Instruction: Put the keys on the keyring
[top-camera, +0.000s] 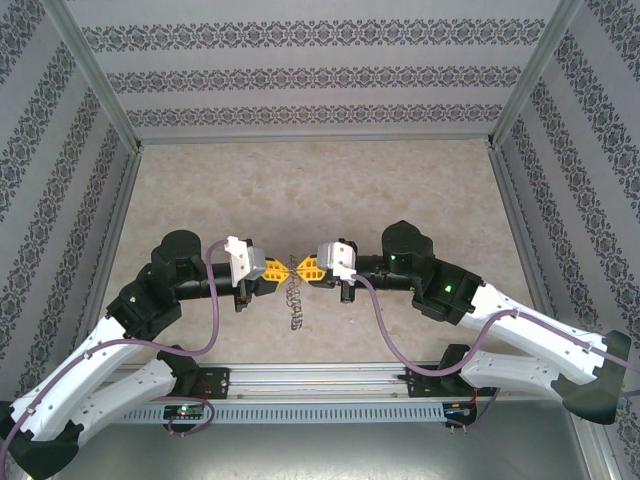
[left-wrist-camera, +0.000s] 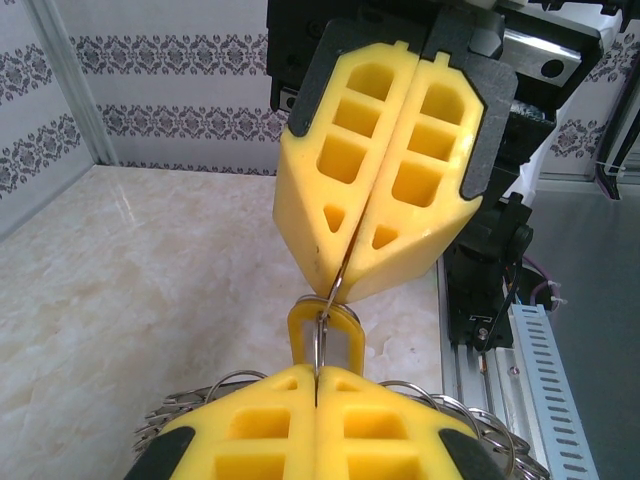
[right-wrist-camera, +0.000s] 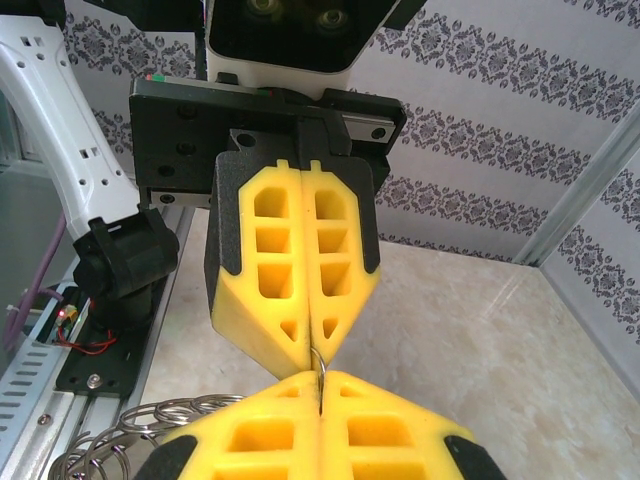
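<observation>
Top external: keyring (top-camera: 294, 298) hangs limp | left wrist: left fingers (left-wrist-camera: 260, 435) clamped on key (left-wrist-camera: 302, 338) | right fingers (left-wrist-camera: 305, 235) clamped on keyring wire

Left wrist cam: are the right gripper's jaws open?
No, the right gripper has its yellow fingers pressed together, with a thin keyring wire pinched in their seam.

Cream marble-patterned table (top-camera: 400, 200), grey chain-like keyring (top-camera: 294, 300) at its middle, contact unclear
</observation>
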